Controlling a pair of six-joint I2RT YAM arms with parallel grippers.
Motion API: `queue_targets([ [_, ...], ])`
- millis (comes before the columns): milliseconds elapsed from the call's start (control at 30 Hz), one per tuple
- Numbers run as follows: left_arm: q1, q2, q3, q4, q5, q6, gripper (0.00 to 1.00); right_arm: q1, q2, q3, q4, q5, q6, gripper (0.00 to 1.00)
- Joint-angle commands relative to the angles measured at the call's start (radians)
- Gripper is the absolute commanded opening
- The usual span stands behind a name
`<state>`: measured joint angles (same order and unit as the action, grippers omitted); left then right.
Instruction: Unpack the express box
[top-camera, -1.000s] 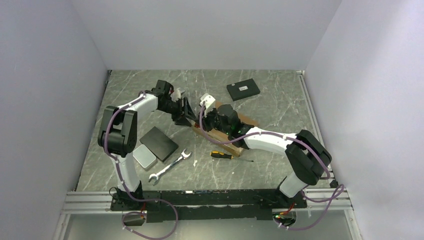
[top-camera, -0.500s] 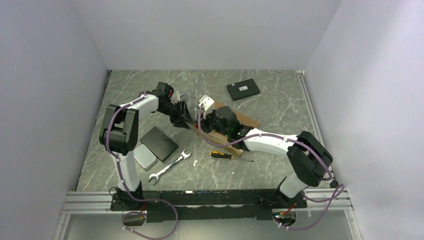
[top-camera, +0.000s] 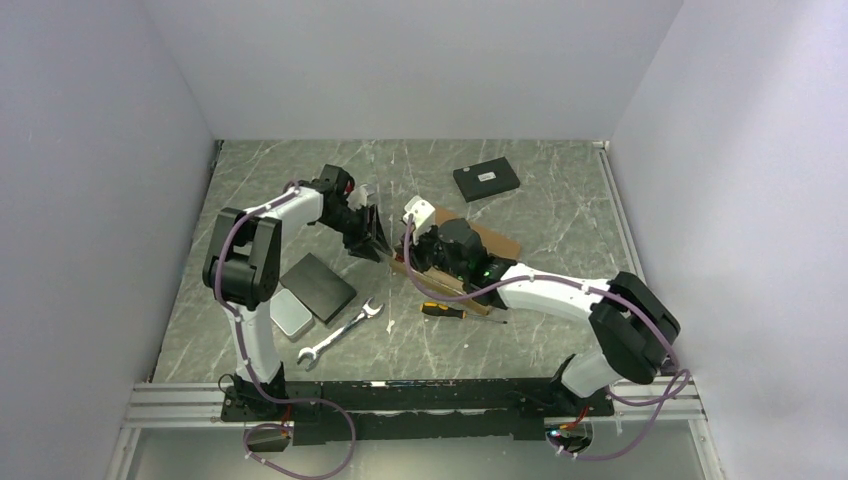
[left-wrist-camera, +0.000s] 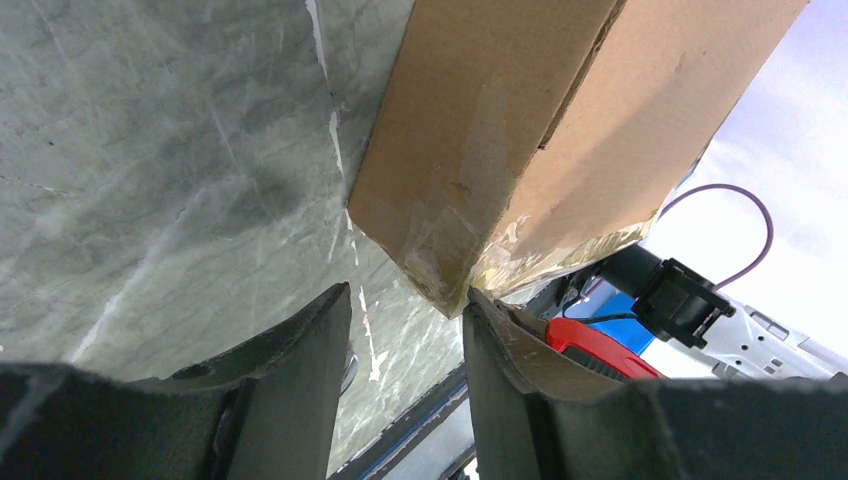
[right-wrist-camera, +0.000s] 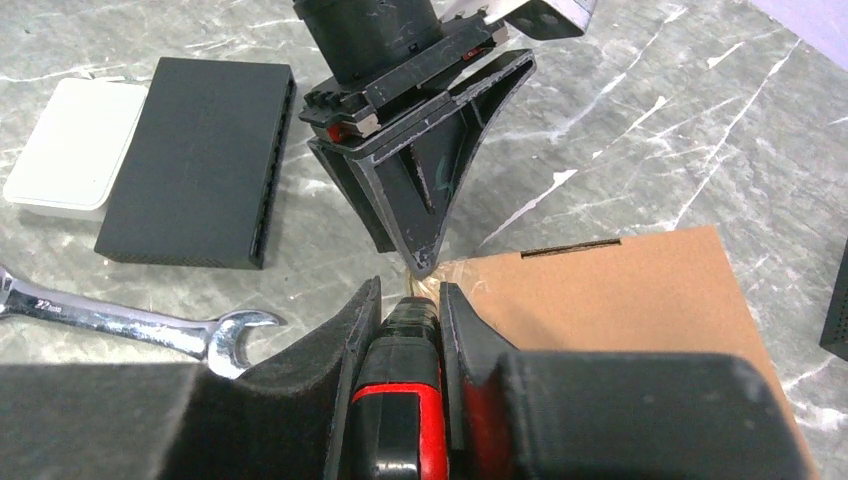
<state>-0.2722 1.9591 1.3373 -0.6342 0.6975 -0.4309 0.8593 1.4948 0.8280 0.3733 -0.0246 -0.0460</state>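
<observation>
I see left gripper (left-wrist-camera: 405, 300) parted at express box (left-wrist-camera: 500, 130) corner, right gripper (right-wrist-camera: 410, 298) clamping red-black tool (right-wrist-camera: 398, 410) beside it, wrench (right-wrist-camera: 120, 318) near.

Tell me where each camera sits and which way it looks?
Top external: above and behind the bases, looking down on the table; both arms show.
Left wrist: on the left arm, looking past the left gripper at the express box corner.
Right wrist: on the right arm, facing the left gripper; the right gripper clamps a red-and-black tool.
Shared: both wrist views show the box corner and tool.
</observation>
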Motion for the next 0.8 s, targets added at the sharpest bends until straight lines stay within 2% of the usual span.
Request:
queue_targets([
  [0,-0.004,0.037,0.025,-0.039,-0.149,0.064,0.49,0.002,-0.068,-0.029,-0.048,0.021,-0.018,0.00],
  [433,-0.014,0.102,0.095,-0.100,-0.249,0.113,0.50,-0.005,-0.142,-0.078,-0.116,0.001,-0.040,0.00],
  [767,-0.015,0.086,0.111,-0.101,-0.279,0.122,0.51,-0.028,-0.233,-0.164,-0.138,0.022,-0.019,0.00],
])
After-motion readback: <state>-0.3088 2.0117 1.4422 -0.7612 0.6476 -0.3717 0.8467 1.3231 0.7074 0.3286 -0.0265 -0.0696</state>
